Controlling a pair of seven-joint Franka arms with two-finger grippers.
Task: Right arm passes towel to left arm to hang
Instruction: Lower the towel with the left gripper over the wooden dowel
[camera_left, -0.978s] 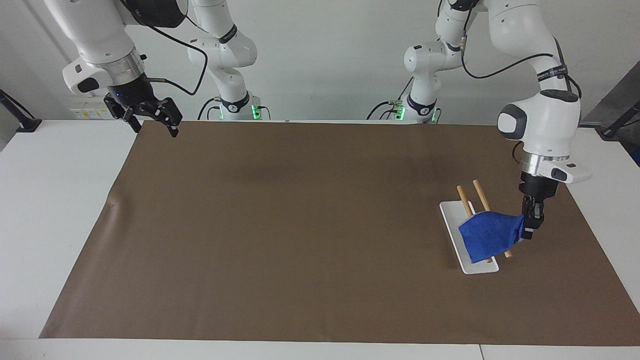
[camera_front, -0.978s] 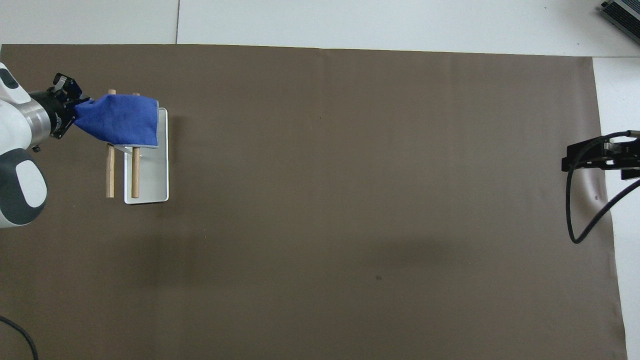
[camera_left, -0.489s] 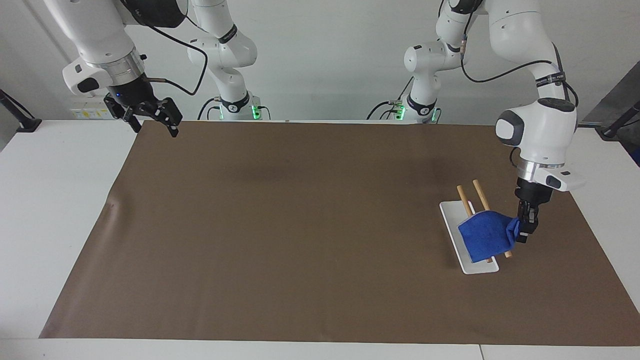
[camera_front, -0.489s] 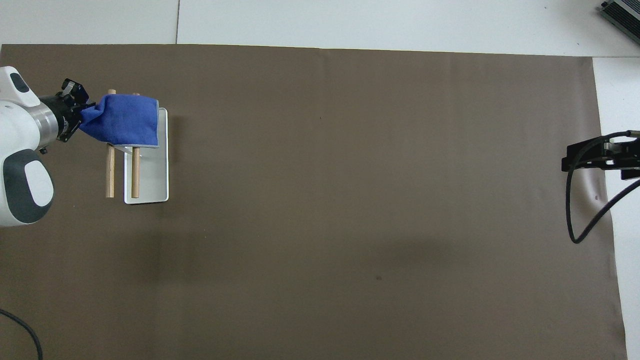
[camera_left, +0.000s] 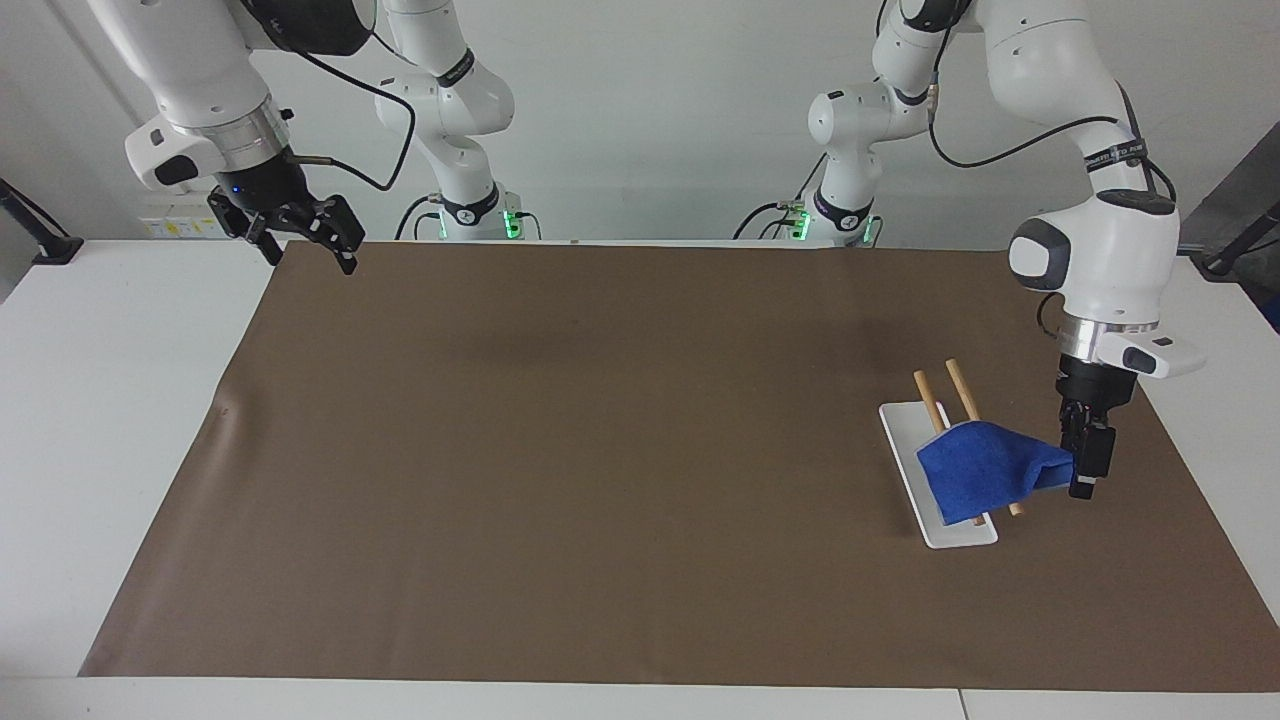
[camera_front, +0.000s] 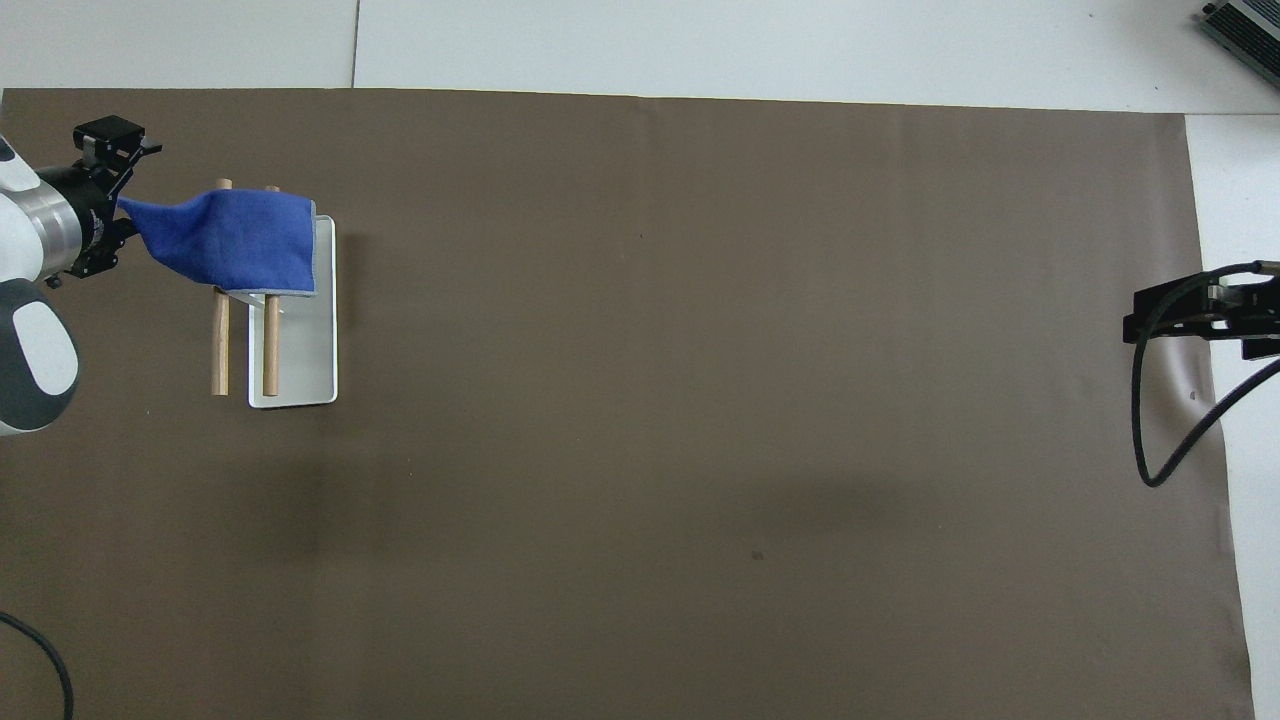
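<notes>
Handover looks done: towel (camera_left: 985, 468) is draped over the wooden rack (camera_left: 948, 392), one corner at the left gripper (camera_left: 1085, 462), whose grip I can't tell. Right gripper (camera_left: 305, 235) waits, spread, empty.

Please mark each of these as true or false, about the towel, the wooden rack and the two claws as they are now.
1. The blue towel lies draped over the two wooden rods of the rack. True.
2. The rack stands on a white tray at the right arm's end of the table. False: it stands toward the left arm's end.
3. The right claw holds a corner of the towel. False: it is open and holds nothing, up over the mat's edge at its own end, where that arm waits.
4. The left claw is at the towel's stretched-out corner, beside the rack. True.
5. The towel lies flat on the brown mat. False: it hangs on the rods, above the tray.
</notes>
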